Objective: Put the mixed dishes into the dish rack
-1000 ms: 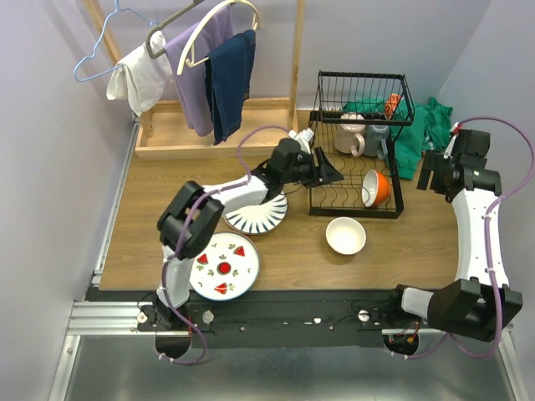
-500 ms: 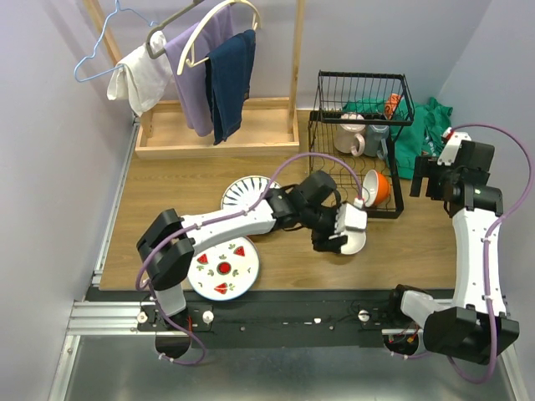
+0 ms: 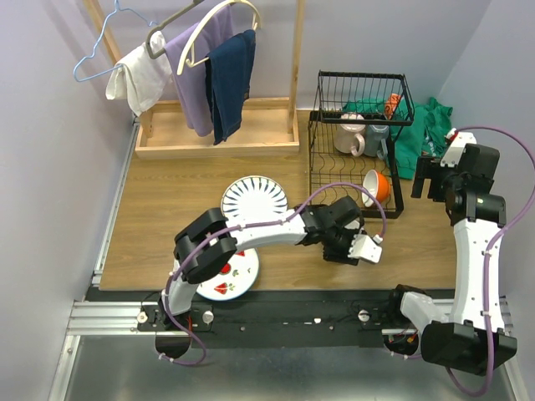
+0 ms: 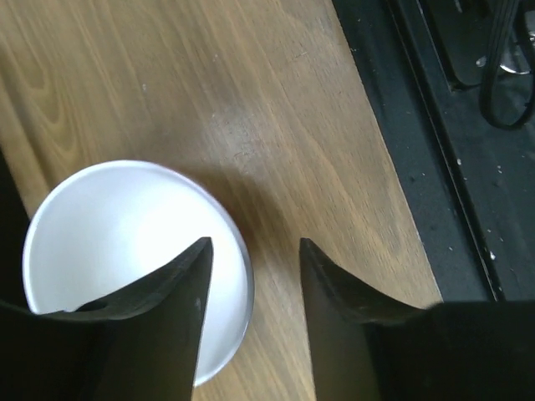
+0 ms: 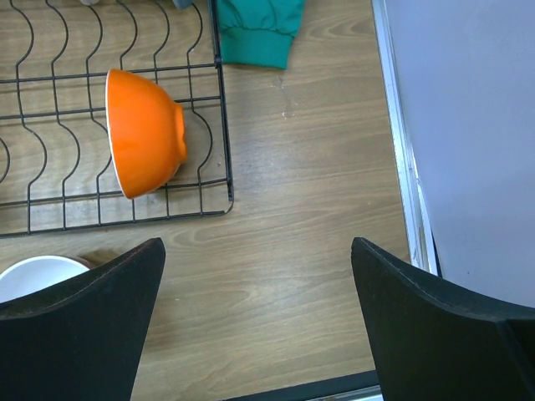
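A white bowl sits on the table in front of the black wire dish rack; it also shows in the right wrist view. My left gripper is open over the bowl's rim, one finger above the inside and one outside; in the top view it hides the bowl. An orange bowl lies on its side in the rack. The blue-striped plate and the fruit plate lie on the table. My right gripper is open and empty, right of the rack.
Two mugs stand in the rack's lower tier. A green cloth lies behind the rack. A wooden clothes stand with hanging garments fills the back left. The table's black front edge is close to the left gripper.
My left arm has swung from the rack's left side to the white bowl and now covers it. My right arm has drawn slightly toward the front.
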